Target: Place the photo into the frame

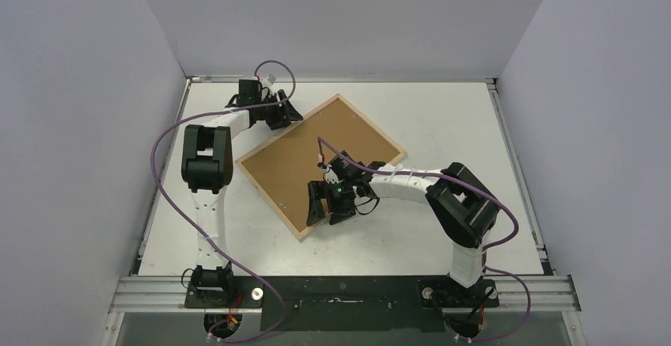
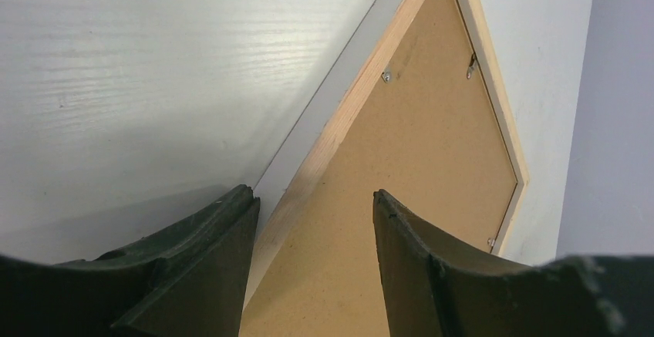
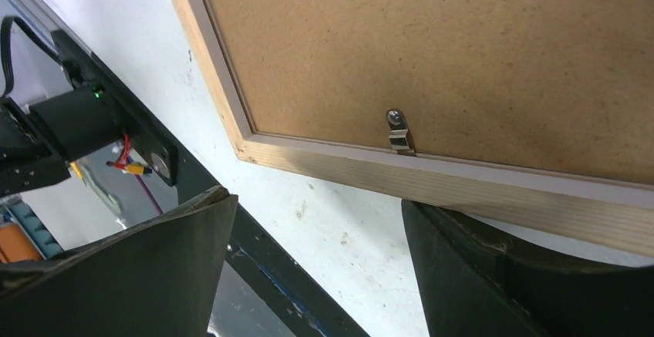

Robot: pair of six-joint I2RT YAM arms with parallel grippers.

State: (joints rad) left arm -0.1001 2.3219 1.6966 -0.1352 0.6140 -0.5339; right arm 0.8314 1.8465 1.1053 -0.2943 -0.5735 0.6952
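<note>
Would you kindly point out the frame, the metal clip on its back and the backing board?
frame (image 3: 463,192): right wrist view, on its wooden rail.
metal clip (image 3: 398,131): right wrist view, on the clip's middle.
backing board (image 3: 463,44): right wrist view, on its bare brown face.

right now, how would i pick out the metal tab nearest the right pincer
The frame lies wood back up on the white table, a brown backing board inside. Follow its pale edge by the right pincer toward the corner. The tab is the only shiny silver piece there.
</note>
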